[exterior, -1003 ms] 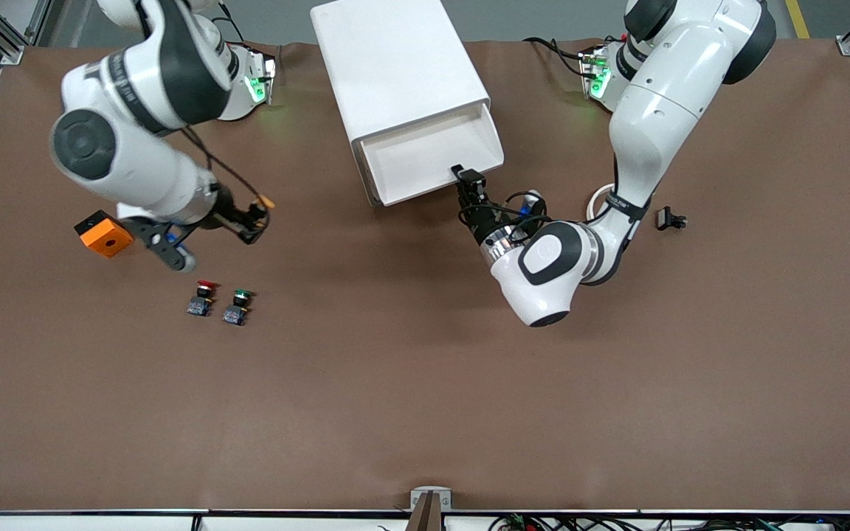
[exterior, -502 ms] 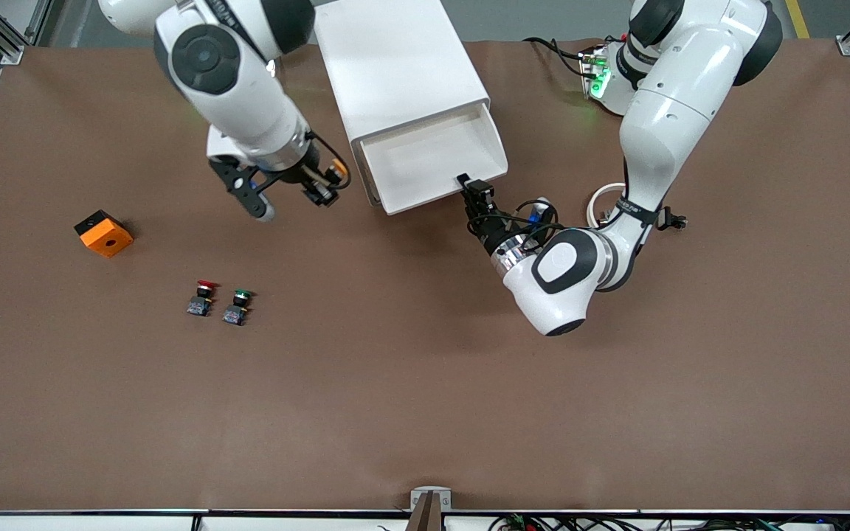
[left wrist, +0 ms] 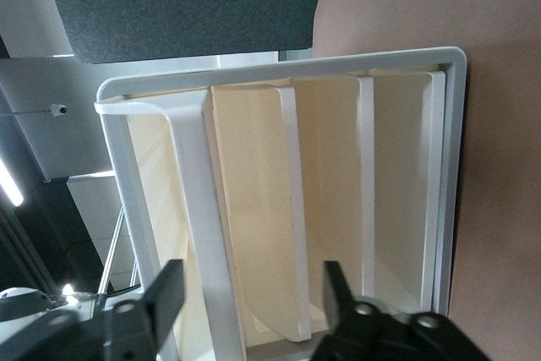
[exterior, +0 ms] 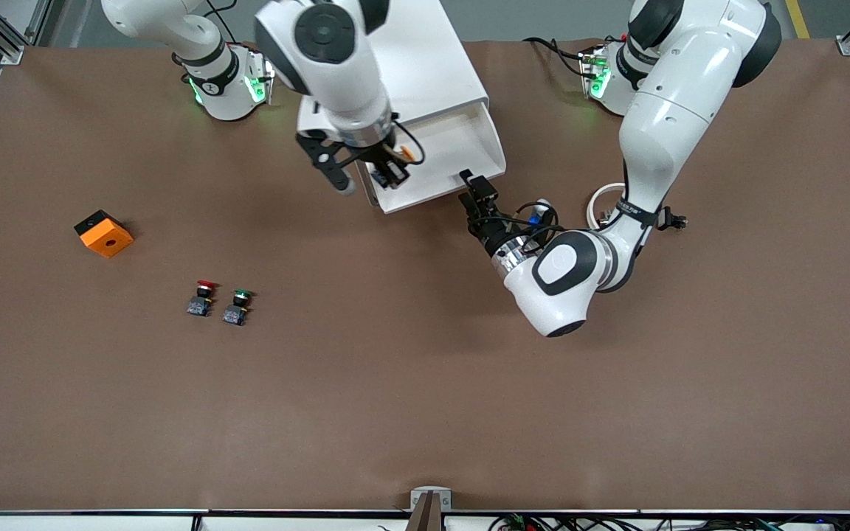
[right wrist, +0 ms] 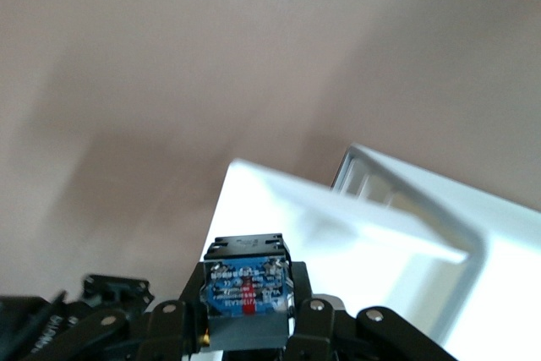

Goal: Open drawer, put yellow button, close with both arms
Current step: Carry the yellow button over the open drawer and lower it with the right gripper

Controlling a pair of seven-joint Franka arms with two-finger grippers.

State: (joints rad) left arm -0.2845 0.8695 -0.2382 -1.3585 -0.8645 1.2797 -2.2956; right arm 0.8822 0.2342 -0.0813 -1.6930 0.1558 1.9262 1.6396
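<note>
Gripping the yellow button [exterior: 409, 153] between its fingers, the right gripper [exterior: 389, 174] is hanging over the pulled-out drawer [exterior: 469, 173], above the corner of the tray toward the right arm's end of the table. In the right wrist view the button's blue and black body [right wrist: 246, 293] is sitting clamped between the two fingers, with the white drawer rim just under it. The left gripper [exterior: 478, 193] is sitting right at the drawer's front edge, toward the left arm's end of the cabinet [exterior: 395, 66], with its fingers spread apart and nothing between them; in the left wrist view the fingertips [left wrist: 334, 281] are standing on either side of the drawer's front lip, and the cream drawer fronts [left wrist: 330, 200] are filling the frame. The drawer is standing open, its white tray showing below the cabinet's top. A red button [exterior: 202, 297] and a green button [exterior: 237, 306] are standing side by side on the brown table [exterior: 425, 413], well apart from the cabinet and nearer to the front camera than it. An orange block [exterior: 103, 233] is lying farther toward the right arm's end of the table than the cabinet, and a small black part [exterior: 670, 218] is lying toward the left arm's end.
</note>
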